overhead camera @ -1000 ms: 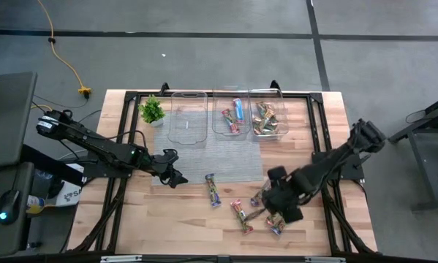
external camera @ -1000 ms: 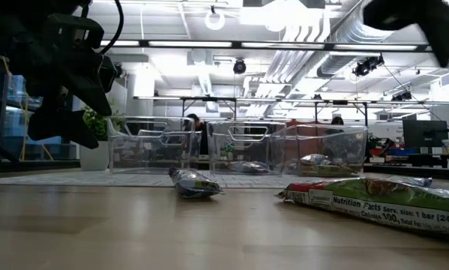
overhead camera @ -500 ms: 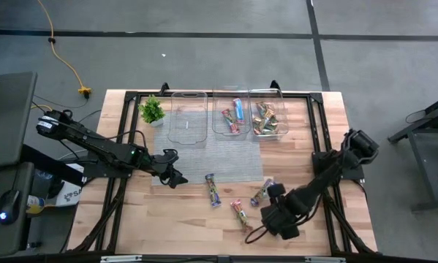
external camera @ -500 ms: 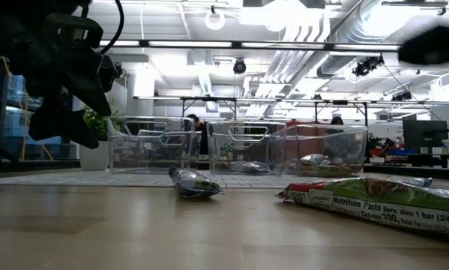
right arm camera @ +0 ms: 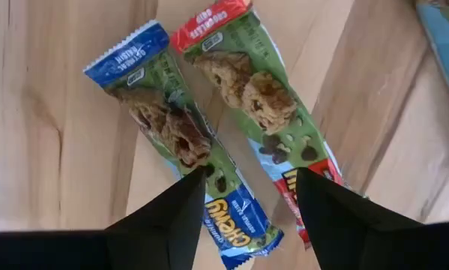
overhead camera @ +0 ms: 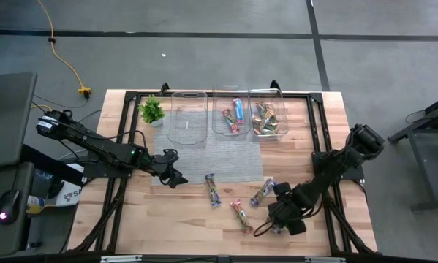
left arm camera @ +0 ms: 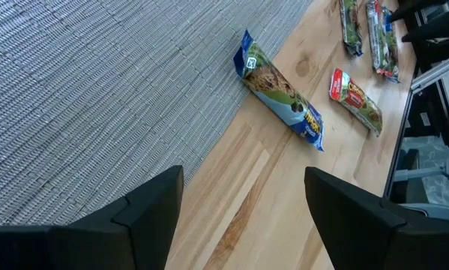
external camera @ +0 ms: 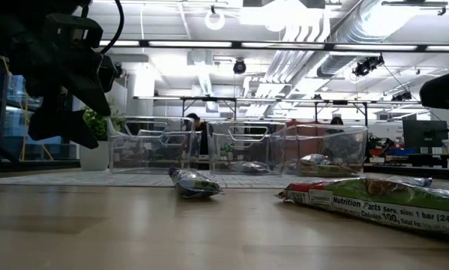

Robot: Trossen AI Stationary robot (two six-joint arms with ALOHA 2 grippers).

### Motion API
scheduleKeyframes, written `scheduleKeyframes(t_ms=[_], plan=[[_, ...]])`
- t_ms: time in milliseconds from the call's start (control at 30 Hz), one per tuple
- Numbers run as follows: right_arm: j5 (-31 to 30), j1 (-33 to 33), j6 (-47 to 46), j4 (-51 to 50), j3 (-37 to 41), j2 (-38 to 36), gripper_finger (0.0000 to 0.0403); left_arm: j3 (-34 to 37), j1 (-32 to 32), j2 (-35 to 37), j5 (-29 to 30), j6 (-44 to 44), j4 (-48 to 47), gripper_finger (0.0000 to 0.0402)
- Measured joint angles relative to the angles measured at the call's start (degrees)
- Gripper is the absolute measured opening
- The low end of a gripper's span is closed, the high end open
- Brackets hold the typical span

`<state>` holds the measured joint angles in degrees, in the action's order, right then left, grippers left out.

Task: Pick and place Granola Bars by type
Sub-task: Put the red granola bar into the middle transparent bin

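Blue-ended bar (right arm camera: pixel 181 139): "Chewy" wrapper, flat on wood beside red-ended bar (right arm camera: pixel 262 94).
Right gripper (right arm camera: pixel 248 196): fingers spread, poised above both bars, table's 5 o'clock.
Left gripper (left arm camera: pixel 243 202): fingers apart, holding nothing, 9 o'clock, over grey mat (left arm camera: pixel 97 90).
Tubs (overhead camera: pixel 238 115): 12 o'clock, bars inside two.

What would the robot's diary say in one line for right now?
right gripper: open, over blue bar and red bar | left gripper: open, waiting by mat | nothing held
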<state>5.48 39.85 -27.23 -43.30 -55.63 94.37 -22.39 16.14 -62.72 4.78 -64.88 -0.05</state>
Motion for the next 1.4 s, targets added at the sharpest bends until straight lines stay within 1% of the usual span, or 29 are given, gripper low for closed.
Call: scheduleKeyframes(t_ms=[300,467,633,1033,1133,1400], plan=[[-1.3,-0.4,7.7,1.2,0.7,-0.1,0.0195,0.0,0.0,0.0,0.2,-0.1,0.0,0.0271],[-0.8,-2.4,12.0,3.0,1.4,-0.1,0.0195,0.0,0.0,0.0,0.6,-0.2,0.0,0.0271],[2.9,-5.1,12.3,9.1,4.7,-0.1,0.0195,0.0,0.0,0.0,0.9,-0.8,0.0,0.0271],[1.7,-5.3,10.8,13.1,9.1,-0.4,0.0194,0.0,0.0,0.0,0.9,-1.4,0.0,0.0271],[1.0,-5.3,10.8,13.2,9.2,-0.4,0.0183,0.0,0.0,0.0,0.9,-1.4,0.0,0.0271],[0.0,-5.3,10.4,13.8,9.3,-0.2,0.0133,0.0,0.0,0.0,0.9,-1.4,0.0,0.0271]])
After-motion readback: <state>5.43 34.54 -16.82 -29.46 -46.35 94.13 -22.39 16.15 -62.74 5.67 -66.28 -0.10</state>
